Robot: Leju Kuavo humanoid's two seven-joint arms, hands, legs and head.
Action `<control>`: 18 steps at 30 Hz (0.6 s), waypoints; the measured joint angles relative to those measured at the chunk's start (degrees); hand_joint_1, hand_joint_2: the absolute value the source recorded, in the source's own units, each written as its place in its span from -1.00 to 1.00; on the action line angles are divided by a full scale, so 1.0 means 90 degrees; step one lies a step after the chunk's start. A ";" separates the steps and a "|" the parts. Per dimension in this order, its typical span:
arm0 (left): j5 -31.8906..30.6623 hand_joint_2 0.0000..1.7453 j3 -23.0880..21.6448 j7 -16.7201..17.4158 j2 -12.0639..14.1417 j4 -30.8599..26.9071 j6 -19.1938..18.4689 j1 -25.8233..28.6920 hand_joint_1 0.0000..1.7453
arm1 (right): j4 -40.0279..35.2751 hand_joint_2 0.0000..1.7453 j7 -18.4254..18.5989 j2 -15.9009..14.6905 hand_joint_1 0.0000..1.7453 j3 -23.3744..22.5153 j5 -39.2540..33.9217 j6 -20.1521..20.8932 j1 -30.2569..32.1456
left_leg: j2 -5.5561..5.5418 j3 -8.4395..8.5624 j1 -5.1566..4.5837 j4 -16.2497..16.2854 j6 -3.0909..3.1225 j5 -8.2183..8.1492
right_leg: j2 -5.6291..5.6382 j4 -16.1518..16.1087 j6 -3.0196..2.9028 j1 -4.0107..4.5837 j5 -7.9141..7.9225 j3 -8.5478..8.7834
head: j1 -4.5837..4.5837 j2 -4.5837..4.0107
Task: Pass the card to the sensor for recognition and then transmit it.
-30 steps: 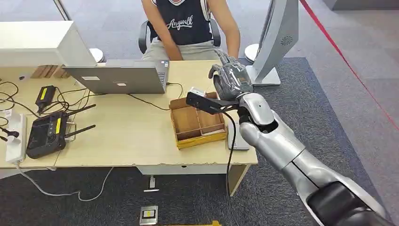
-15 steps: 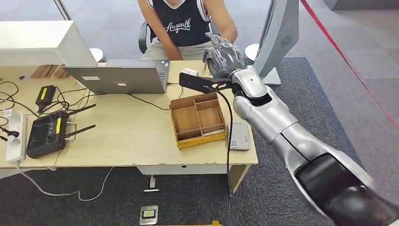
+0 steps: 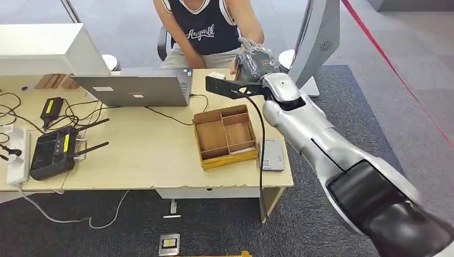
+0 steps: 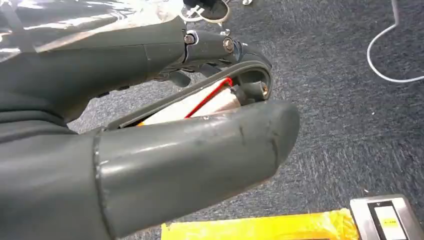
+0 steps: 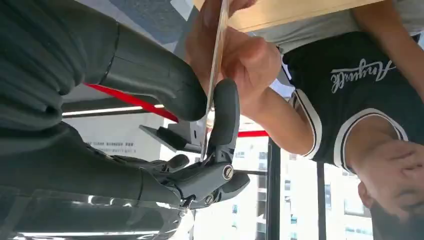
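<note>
My right hand point(image 3: 256, 63) reaches past the far edge of the desk toward the seated person point(image 3: 206, 29). It pinches a thin white card point(image 5: 215, 60) between the thumb and a dark finger point(image 5: 225, 112). The person's hand point(image 5: 242, 55) grips the card's other end. In the head view the small white patch beside my hand is part of the wrist camera mount. The grey card sensor point(image 3: 272, 155) lies flat at the desk's right front corner. My left hand point(image 4: 165, 100) hangs over the carpet with its fingers curled in and nothing held.
A wooden divided tray point(image 3: 225, 136) sits beside the sensor. A laptop point(image 3: 136, 88), a black controller point(image 3: 52, 151) and cables occupy the desk's left half. A grey stand point(image 3: 316, 43) rises behind my right arm. A yellow strip point(image 4: 260, 227) lies on the carpet.
My right arm has stretched away from above the tray toward the person, carrying the card. The person has leaned in and taken hold of the card's far end.
</note>
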 joint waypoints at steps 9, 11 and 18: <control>0.0005 -1.00 -0.0090 0.0053 0.0005 0.0000 -0.0017 0.0004 -1.00 | 0.0359 1.00 0.0257 0.0053 1.00 0.0010 0.0029 -0.0022 -0.0140 | 0.0000 -0.0001 0.0000 0.0001 0.0001 0.0001 | 0.0000 -0.0001 0.0000 0.0000 0.0000 0.0000 | 0.0000 0.0000; 0.0024 -1.00 -0.0112 0.0090 0.0019 0.0000 -0.0019 0.0003 -1.00 | 0.0474 1.00 0.0377 0.0039 1.00 0.0010 0.0027 -0.0041 -0.0241 | 0.0000 -0.0001 -0.0001 0.0001 0.0001 0.0001 | 0.0000 -0.0001 0.0000 0.0000 0.0000 0.0000 | 0.0000 0.0000; 0.0204 -1.00 -0.0233 0.0143 0.0058 0.0000 -0.0019 0.0060 -1.00 | 0.0814 1.00 0.0600 -0.0012 -1.00 0.0010 -0.0022 -0.0075 -0.0349 | 0.0000 0.0000 -0.0001 0.0001 0.0001 0.0001 | 0.0000 -0.0001 0.0000 0.0000 0.0000 0.0001 | 0.0000 0.0000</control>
